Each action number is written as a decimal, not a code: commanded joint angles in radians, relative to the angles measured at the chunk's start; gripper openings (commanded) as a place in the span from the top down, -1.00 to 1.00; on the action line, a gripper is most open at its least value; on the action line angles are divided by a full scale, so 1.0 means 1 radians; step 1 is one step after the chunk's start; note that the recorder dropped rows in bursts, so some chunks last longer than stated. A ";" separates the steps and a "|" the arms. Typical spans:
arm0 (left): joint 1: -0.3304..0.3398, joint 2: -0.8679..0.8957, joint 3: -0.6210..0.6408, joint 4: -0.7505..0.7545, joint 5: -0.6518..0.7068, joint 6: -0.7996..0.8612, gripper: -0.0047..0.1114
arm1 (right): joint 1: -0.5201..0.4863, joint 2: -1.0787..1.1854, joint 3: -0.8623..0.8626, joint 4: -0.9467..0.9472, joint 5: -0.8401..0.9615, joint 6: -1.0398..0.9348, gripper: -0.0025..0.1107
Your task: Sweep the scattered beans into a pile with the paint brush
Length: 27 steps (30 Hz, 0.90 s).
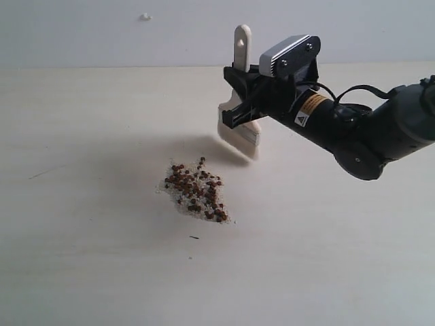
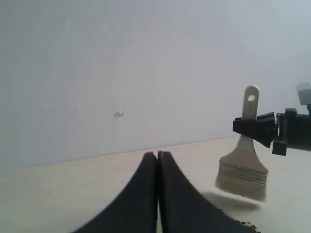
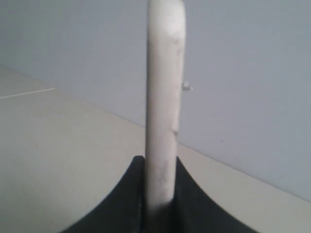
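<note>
The right gripper pinches the paint brush by its pale handle between its fingers, bristles hanging clear of the table. The brush hovers between the pile and the table's far edge. The beans sit gathered in one clump about mid-table, with one dark fleck just toward the near edge. The left gripper has its fingers pressed together, empty. Likely risks: a stroke landing on the clump, or run fast, would flick beans apart; bristles pressed hard could twist the handle in the pinch. Bare table lies open all round the pile; the wall behind the far edge limits backswing.
</note>
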 commanded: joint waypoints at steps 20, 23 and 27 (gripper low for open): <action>0.002 -0.005 0.003 -0.005 -0.001 -0.004 0.92 | -0.001 0.002 -0.056 -0.437 0.013 0.236 0.96; 0.002 -0.005 0.003 -0.005 -0.001 -0.004 0.92 | -0.001 -0.030 -0.056 -0.364 0.011 0.208 0.96; 0.002 -0.005 0.003 -0.005 -0.001 -0.004 0.92 | -0.001 -0.070 -0.056 -0.261 0.013 0.183 0.96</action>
